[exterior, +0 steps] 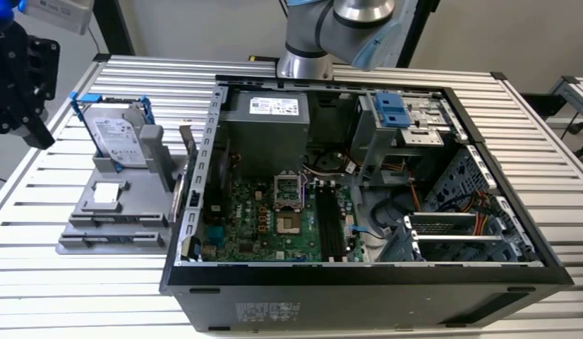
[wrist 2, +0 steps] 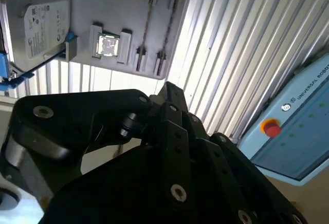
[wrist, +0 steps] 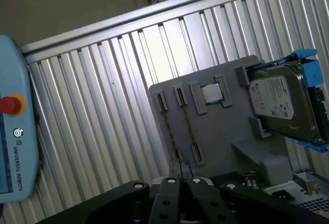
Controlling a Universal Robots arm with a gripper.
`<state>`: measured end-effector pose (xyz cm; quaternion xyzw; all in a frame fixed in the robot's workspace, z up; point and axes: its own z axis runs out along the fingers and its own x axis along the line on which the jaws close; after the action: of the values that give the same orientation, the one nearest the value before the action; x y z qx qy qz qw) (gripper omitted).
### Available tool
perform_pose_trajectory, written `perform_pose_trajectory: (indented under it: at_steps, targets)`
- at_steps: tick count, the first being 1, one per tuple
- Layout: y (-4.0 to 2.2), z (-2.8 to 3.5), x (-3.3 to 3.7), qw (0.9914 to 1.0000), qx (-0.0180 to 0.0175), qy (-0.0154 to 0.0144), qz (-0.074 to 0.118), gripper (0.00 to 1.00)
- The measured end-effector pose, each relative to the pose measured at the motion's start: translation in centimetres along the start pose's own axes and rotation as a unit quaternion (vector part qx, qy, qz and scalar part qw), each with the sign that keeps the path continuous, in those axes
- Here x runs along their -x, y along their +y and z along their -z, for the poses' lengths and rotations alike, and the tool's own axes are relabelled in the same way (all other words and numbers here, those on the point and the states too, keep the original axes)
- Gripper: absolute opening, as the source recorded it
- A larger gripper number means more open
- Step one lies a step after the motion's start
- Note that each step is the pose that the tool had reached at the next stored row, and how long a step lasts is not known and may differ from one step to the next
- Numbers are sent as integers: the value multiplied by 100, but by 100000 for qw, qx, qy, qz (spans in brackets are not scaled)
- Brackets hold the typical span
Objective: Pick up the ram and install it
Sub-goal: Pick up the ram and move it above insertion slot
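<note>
Hand (wrist: 181, 183) near the gray fixture (wrist: 221, 131); both wrist views show a pendant (wrist: 15, 131) (wrist 2: 293, 131).

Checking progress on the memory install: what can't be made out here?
Holder slots, first wrist view: too thin to tell whether the ram sits in them.
Motherboard slots, exterior view: too small to tell whether filled.
End of the holder, first wrist view: hidden behind the pincer.
</note>
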<state>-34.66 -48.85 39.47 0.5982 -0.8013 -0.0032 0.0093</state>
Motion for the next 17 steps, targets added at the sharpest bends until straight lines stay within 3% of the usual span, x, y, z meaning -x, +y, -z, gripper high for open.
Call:
perform_pose_trajectory:
  at_steps: [4,8,13,17]
  targets:
    - [0,-1,0,99936,-135,24,3567,0]
    - [0,1,0,99737,-344,48,7238,0]
    - [0,0,0,99321,-767,-71,11610,0]
    - [1,0,0,98951,-983,-583,14402,0]
